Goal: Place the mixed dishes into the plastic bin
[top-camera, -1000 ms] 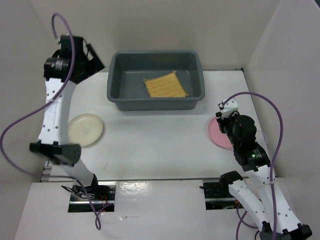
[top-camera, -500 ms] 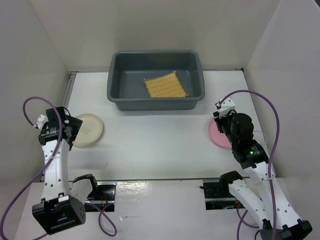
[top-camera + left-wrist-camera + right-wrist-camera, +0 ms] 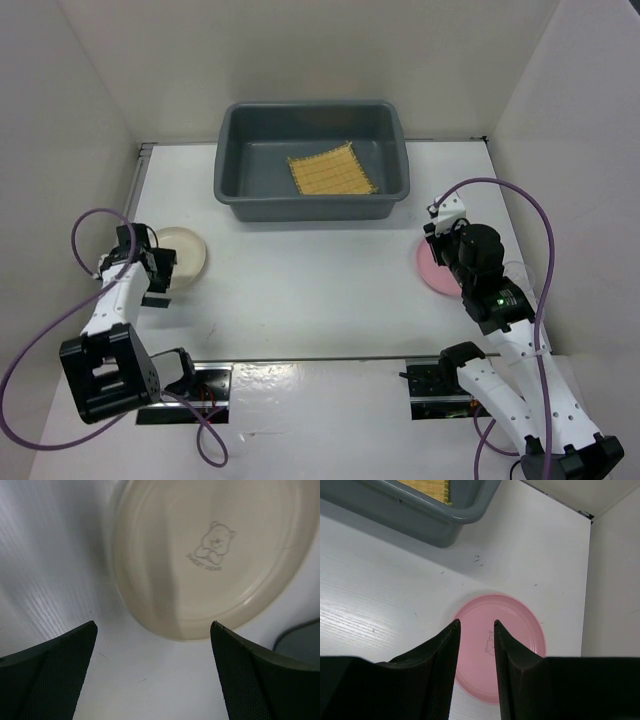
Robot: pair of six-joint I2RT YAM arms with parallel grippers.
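The grey-blue plastic bin (image 3: 232, 190) stands at the back middle with the yellow slatted mat (image 3: 332, 170) lying inside. The cream dish (image 3: 190, 250) lies at the left. My left gripper (image 3: 160, 272) is low at its near-left edge, open wide; in the left wrist view the dish (image 3: 210, 555) lies just beyond the empty gripper (image 3: 152, 632). The pink plate (image 3: 432, 272) lies at the right. My right gripper (image 3: 440, 248) hovers over it with the jaws a little apart and empty; the plate (image 3: 517, 625) shows between and beyond the fingers (image 3: 445, 650). I see the faint rim of a clear cup or bowl just right of my right gripper.
White walls close in the left, back and right sides. The bin's near corner (image 3: 445, 530) and the mat's edge (image 3: 427, 485) show in the right wrist view. A blurred grey shape (image 3: 300, 635) sits at the right of the left wrist view.
My left arm has swung down from the back left beside the bin to the cream dish's near-left edge. My right gripper has stayed over the pink plate.
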